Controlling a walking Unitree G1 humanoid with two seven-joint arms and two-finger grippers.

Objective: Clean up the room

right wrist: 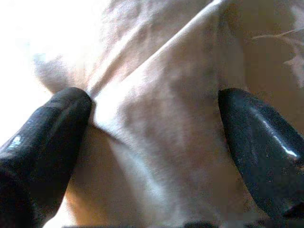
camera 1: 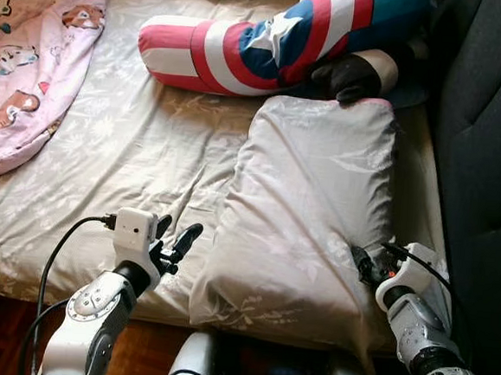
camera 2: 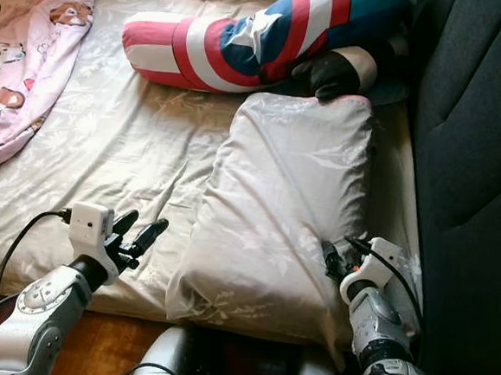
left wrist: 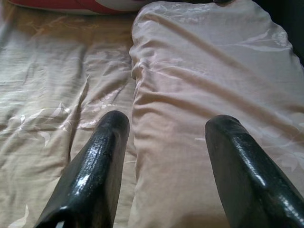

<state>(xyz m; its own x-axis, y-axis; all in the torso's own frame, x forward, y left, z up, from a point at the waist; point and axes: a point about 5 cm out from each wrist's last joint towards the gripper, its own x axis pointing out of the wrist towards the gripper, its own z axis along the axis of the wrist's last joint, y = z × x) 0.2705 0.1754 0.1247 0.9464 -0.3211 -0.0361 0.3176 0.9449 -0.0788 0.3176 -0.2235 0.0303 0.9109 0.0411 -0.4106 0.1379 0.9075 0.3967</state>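
— From the left eye view, what's worrying you?

— The right pincer [camera 1: 365, 259] is pressing into the near right edge of the pillow [camera 1: 309, 218], beside the dark headboard [camera 1: 489, 128]. The pillow is hanging over the bed's near edge; if only one side gets pinched and pulled, I'm guessing it's going to sag and slide to the floor.

— And the left one?

— The left pincer [camera 1: 175, 239] is hovering over the bedsheet [camera 1: 124, 143], just beside the pillow's left edge, fingers apart, gripping nothing. The pillow is lying lengthwise on the bed's right side, its far end touching the striped star-patterned bolster [camera 1: 262, 41]. A pink printed blanket [camera 1: 26, 66] is lying well apart at the left.

— The right eye view?

— It's showing the same layout. The pillow is looking plump, creased, in a pale floral case matching the sheet.

— Left wrist view?

— The two black fingers [left wrist: 95, 175] are standing apart, straddling the pillow's edge where it's meeting the sheet. Closing there, I'd judge it's risking grabbing sheet along with the case and dragging the bedding.

— Right wrist view?

— The fingers [right wrist: 47, 137] are spread apart with a ridge of pillow fabric bunching between them, the left one touching it. Not clamped yet. Thin cloth like that could be slipping out if only the case is caught.
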